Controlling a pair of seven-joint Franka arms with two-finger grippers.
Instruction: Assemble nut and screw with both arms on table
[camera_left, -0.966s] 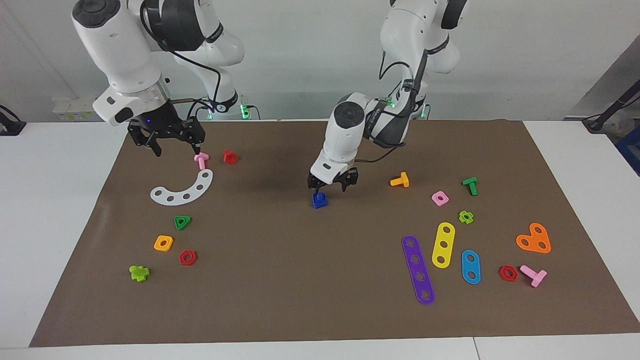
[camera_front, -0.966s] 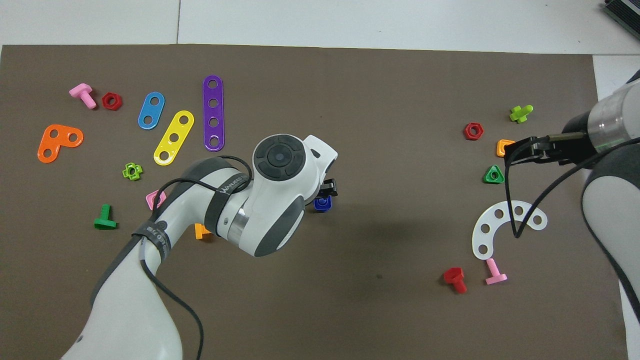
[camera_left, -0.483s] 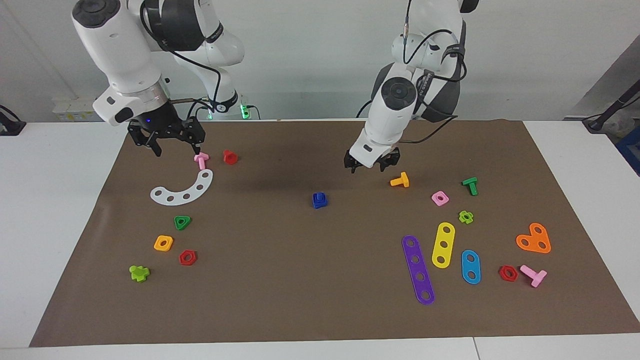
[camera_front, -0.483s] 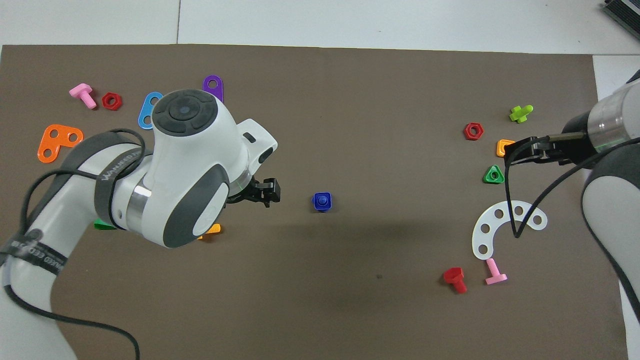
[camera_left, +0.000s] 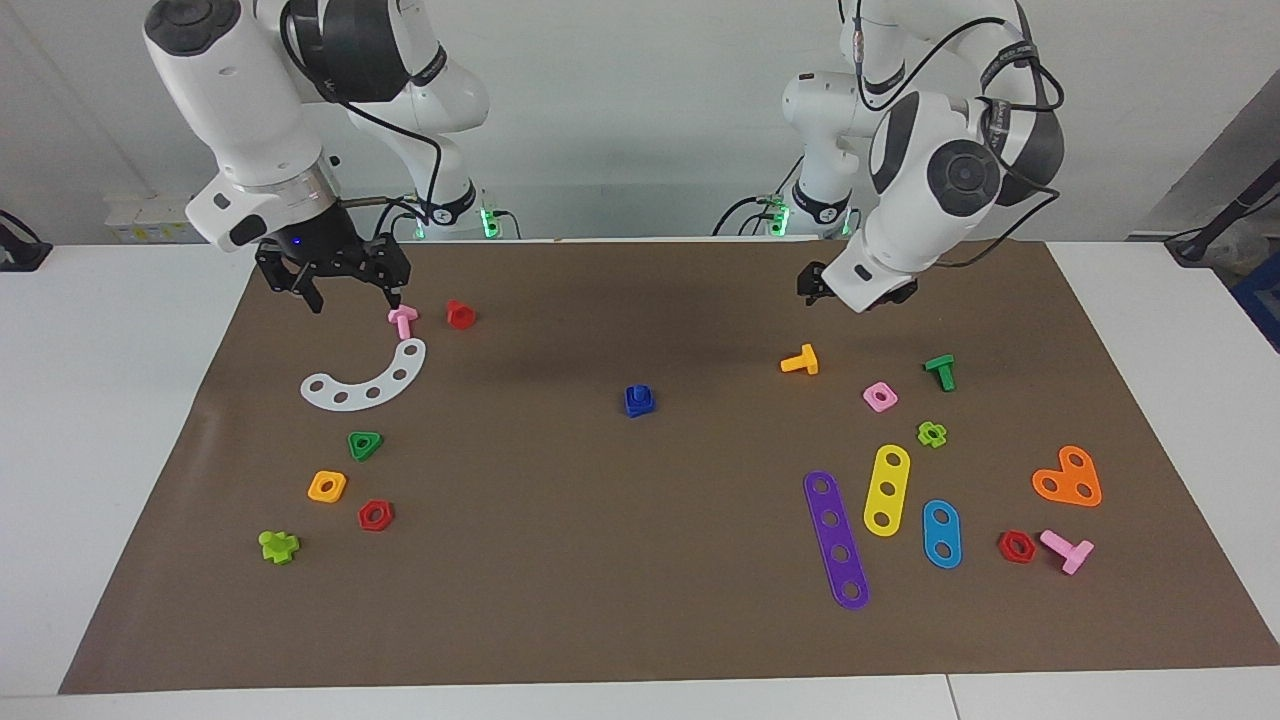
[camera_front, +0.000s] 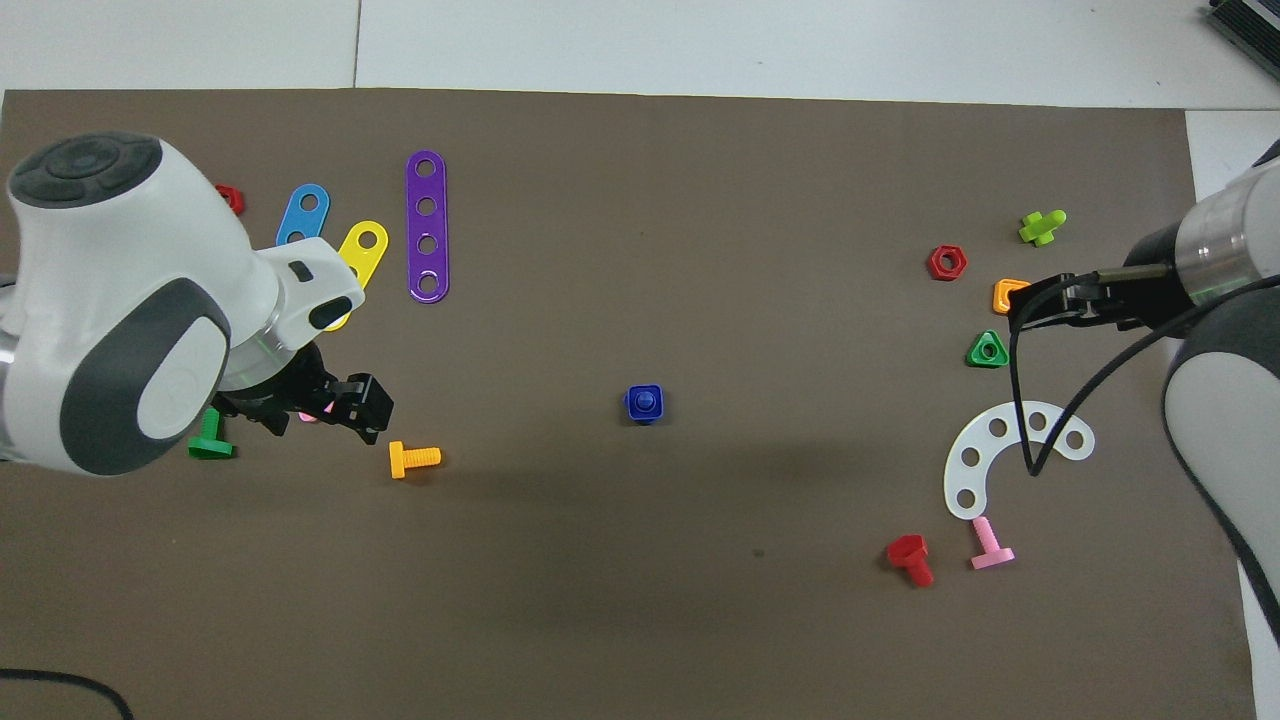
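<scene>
The dark blue square nut (camera_left: 640, 400) lies at the middle of the brown mat (camera_left: 600, 560) on the table. A blue round stub, the screw, fills its centre hole (camera_front: 646, 403); the triangular head does not show. My left gripper (camera_left: 852, 292) is open and empty, raised over the mat near the orange bolt (camera_left: 800, 360); the overhead view (camera_front: 325, 415) shows it too. My right gripper (camera_left: 350, 293) waits open and empty above the mat's corner by the pink bolt (camera_left: 402, 320), and also shows in the overhead view (camera_front: 1020, 305).
At the left arm's end lie a pink square nut (camera_left: 879, 397), a green bolt (camera_left: 940, 371) and coloured strips (camera_left: 836, 540). At the right arm's end lie a white arc (camera_left: 368, 380), a green triangular nut (camera_left: 365, 444) and an orange square nut (camera_left: 327, 486).
My left gripper let go of the blue piece, rose and swung back toward its own end of the table. The blue piece stays at the mat's middle. The right arm has not moved.
</scene>
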